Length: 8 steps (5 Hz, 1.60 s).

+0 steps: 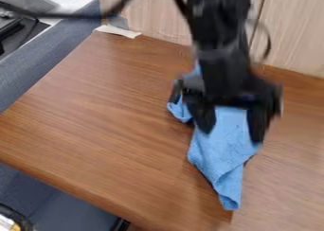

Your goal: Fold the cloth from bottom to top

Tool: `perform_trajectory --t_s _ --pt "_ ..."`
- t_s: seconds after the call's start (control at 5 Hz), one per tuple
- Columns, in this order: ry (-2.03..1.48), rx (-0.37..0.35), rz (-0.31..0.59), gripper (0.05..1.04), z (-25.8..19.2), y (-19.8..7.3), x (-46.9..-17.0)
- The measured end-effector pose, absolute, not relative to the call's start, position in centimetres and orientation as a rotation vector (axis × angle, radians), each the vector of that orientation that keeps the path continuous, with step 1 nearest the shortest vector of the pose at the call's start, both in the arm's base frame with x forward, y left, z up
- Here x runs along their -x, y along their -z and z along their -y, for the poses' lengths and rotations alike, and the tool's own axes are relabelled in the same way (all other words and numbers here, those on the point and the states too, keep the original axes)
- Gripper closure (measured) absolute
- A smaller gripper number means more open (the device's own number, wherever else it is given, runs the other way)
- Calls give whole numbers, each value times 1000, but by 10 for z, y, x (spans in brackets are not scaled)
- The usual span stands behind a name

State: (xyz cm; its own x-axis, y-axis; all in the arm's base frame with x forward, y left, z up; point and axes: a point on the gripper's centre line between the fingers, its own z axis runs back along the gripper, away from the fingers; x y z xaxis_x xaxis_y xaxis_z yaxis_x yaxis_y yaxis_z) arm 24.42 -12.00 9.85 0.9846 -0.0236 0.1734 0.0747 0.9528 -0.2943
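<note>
The blue cloth (221, 149) lies on the wooden table (107, 116), right of its middle, between the back edge and the near side. Its long axis runs from the back edge towards the near side, slanting slightly right on the way; the narrow, blunt tip points nearest the camera, and a small lobe sticks out left. The claw (231, 133) is open above it, fingers spread apart; whether they touch the fabric I cannot tell. The arm and claw hide much of the cloth's upper part, so its folds there are hard to make out. The table's right side is cut off.
</note>
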Motion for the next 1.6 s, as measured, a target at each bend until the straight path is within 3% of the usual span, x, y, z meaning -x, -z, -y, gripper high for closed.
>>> perform_trajectory --t_s 0.2,0.4,0.6,1.0,1.2,1.4,1.6 --pt "96 281 158 85 132 -81 -226" --pt "162 260 90 85 147 -54 -214" --pt "159 229 56 85 148 -38 -213" --pt "95 202 56 133 134 -30 -220" --pt "86 157 13 419 129 -19 -219" --pt "68 140 27 722 127 -19 -221" --pt "74 136 29 935 127 -19 -221"
